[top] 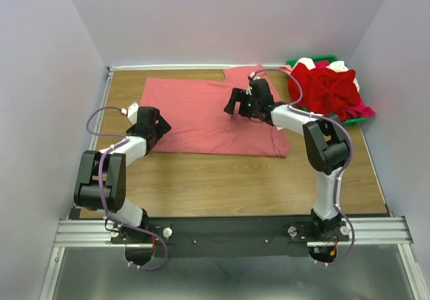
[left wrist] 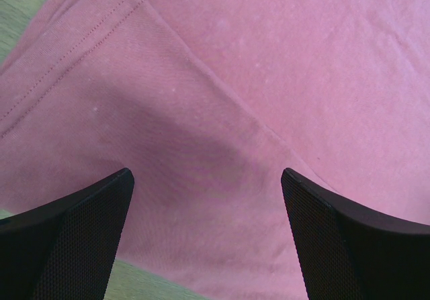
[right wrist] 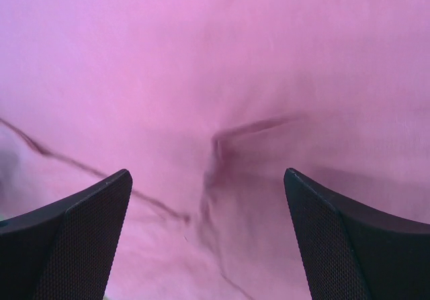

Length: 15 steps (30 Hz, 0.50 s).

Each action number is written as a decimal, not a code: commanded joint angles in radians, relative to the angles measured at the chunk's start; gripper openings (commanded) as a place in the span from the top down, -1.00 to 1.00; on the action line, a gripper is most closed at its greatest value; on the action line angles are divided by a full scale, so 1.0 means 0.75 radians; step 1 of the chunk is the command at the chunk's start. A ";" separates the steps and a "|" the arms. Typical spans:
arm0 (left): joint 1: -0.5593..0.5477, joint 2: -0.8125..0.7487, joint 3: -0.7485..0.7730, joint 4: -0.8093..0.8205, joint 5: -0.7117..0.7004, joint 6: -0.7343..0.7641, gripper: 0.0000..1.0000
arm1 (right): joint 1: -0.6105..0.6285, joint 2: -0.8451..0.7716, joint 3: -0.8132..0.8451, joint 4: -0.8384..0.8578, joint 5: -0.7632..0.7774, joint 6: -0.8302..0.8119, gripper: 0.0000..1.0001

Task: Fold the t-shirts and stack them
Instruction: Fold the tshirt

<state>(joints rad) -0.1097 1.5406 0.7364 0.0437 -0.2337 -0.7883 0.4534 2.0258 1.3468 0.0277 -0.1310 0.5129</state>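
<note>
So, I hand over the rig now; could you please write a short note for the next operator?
Left gripper: open, over the near left corner of the salmon-pink cotton t-shirt, holding nothing.
Right gripper: open, over the shirt's wrinkled right part.
The shirt lies partly folded on the wooden table. More clothes, red on top, wait in the green plastic bin.
Done: one shirt partly folded. Left: finish folding it, fold the rest, stack.

A pink t-shirt (top: pixel 201 115) lies partly folded; red and white t-shirts (top: pixel 329 88) are heaped far right.
</note>
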 commanded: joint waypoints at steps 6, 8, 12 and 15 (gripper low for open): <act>0.001 0.004 0.006 -0.007 -0.046 0.024 -0.97 | 0.005 -0.009 0.182 0.102 0.162 -0.058 -1.00; 0.001 -0.007 0.012 -0.013 -0.040 0.030 -0.97 | 0.005 -0.064 0.125 0.062 0.169 -0.072 -1.00; 0.001 -0.056 0.022 -0.028 -0.028 0.030 -0.97 | 0.005 -0.275 -0.159 0.029 0.232 -0.042 -1.00; 0.001 -0.086 0.049 -0.032 0.003 0.037 -0.97 | 0.005 -0.369 -0.331 0.008 0.277 -0.027 -1.00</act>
<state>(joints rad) -0.1097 1.5253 0.7395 0.0277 -0.2344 -0.7807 0.4534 1.8210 1.1988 0.0772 0.0013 0.4889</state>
